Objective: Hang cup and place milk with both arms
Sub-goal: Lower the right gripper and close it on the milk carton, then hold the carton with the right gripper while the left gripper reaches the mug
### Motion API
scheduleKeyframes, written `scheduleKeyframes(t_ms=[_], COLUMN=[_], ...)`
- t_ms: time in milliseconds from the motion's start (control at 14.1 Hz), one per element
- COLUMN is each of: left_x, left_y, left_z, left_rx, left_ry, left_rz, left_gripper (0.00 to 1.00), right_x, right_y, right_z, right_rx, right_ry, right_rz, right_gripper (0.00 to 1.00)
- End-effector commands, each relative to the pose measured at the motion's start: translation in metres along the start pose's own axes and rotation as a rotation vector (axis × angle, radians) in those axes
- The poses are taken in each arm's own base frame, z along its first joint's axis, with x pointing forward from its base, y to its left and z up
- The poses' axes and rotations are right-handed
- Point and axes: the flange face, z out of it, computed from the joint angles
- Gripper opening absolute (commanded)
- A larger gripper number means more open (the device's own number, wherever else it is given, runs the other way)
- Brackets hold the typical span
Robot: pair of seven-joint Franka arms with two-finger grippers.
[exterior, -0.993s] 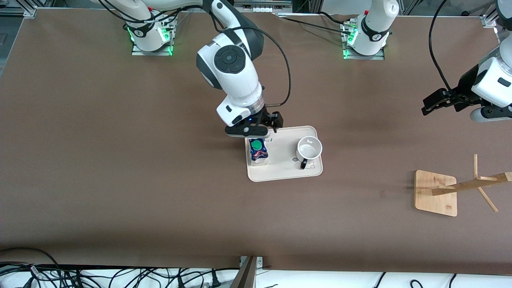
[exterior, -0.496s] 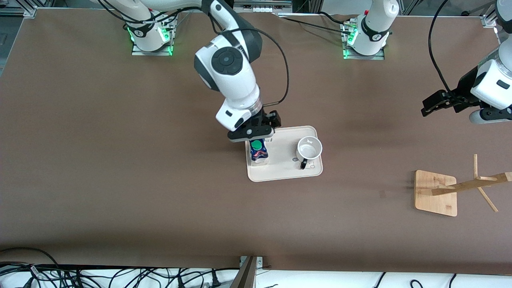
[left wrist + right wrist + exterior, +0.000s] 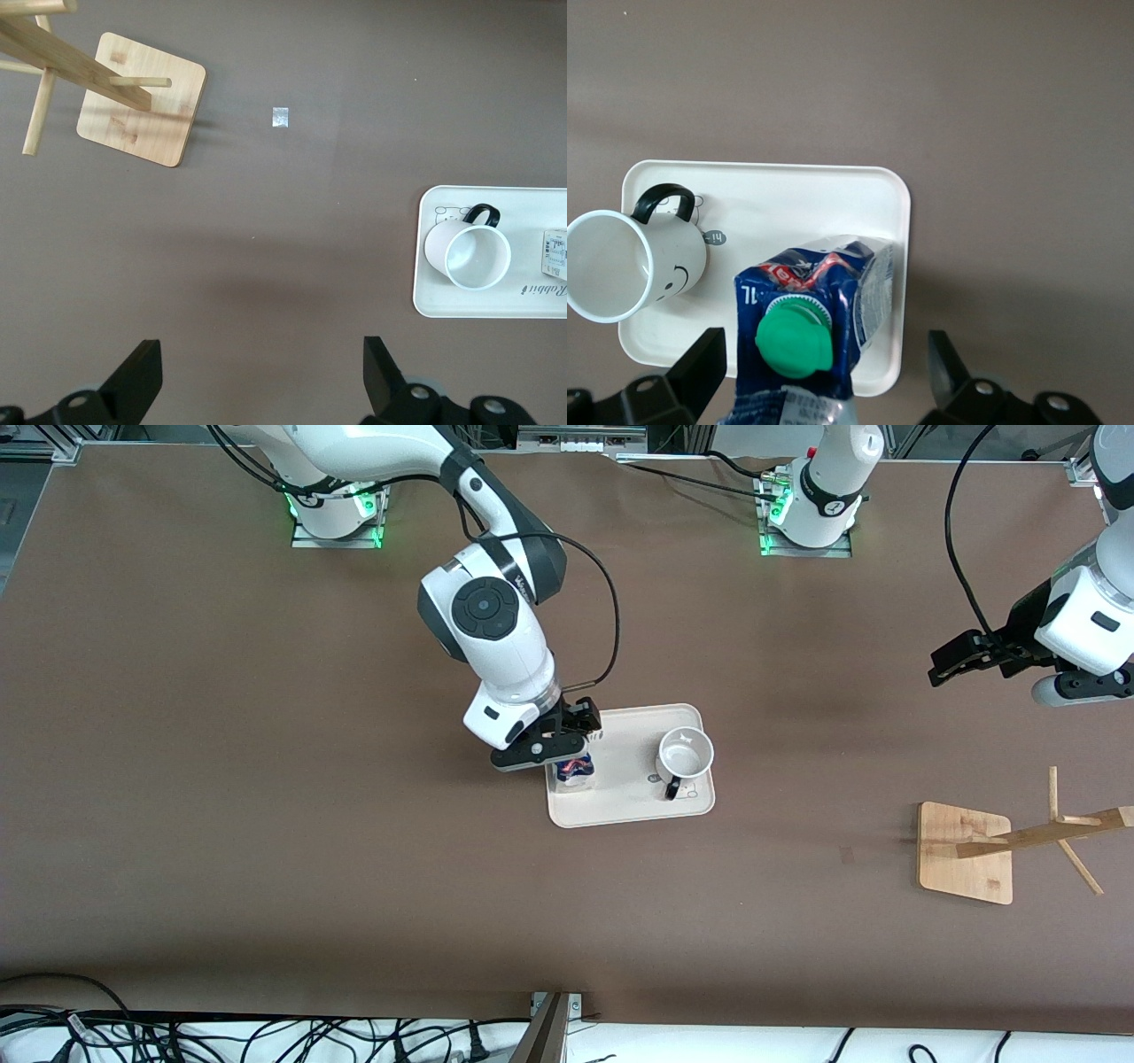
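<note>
Front view: the right gripper (image 3: 560, 751) has dropped over the milk (image 3: 574, 771) on the tray (image 3: 629, 810), readying a grasp; the cup (image 3: 684, 757) stands beside it there.

Left wrist view: the left gripper (image 3: 257, 381), spread and empty, waits above bare tabletop (image 3: 292, 248) near the tray.

Right wrist view: fingers (image 3: 700, 363) spread, flanking the milk, apparently not touching it.
</note>
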Motion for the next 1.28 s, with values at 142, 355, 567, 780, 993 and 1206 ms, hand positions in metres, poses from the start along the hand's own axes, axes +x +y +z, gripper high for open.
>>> scheduleKeyframes(t_ms=[142, 355, 567, 780, 993, 1206], left_x=[0.006, 0.016, 0.023, 0.030, 0.048, 0.043], left_y=[0.021, 0.045, 0.057, 0.082, 0.115, 0.149], left_z=[0.007, 0.016, 0.029, 0.052, 0.114, 0.174], left_rx=[0.007, 0.005, 0.005, -0.009, -0.081, -0.099], left_ry=[-0.010, -0.019, -0.033, -0.030, -0.027, -0.031], left_rz=[0.024, 0.019, 0.014, 0.049, 0.073, 0.109], left_gripper=[1.00, 1.00, 1.00, 1.00, 1.00, 1.00], right_x=[-0.001, -0.002, -0.003, -0.008, -0.007, -0.008], right_y=[-0.011, -0.010, -0.011, -0.016, -0.015, -0.016], right_z=[0.002, 0.006, 0.012, 0.019, 0.019, 0.019], right_rx=[0.023, 0.019, 0.016, 0.012, 0.013, 0.018], right_ry=[0.007, 0.004, -0.004, -0.011, -0.013, -0.020], right_rz=[-0.015, -0.020, -0.024, -0.033, -0.037, -0.026], right_gripper=[1.00, 1.00, 1.00, 1.00, 0.90, 0.34])
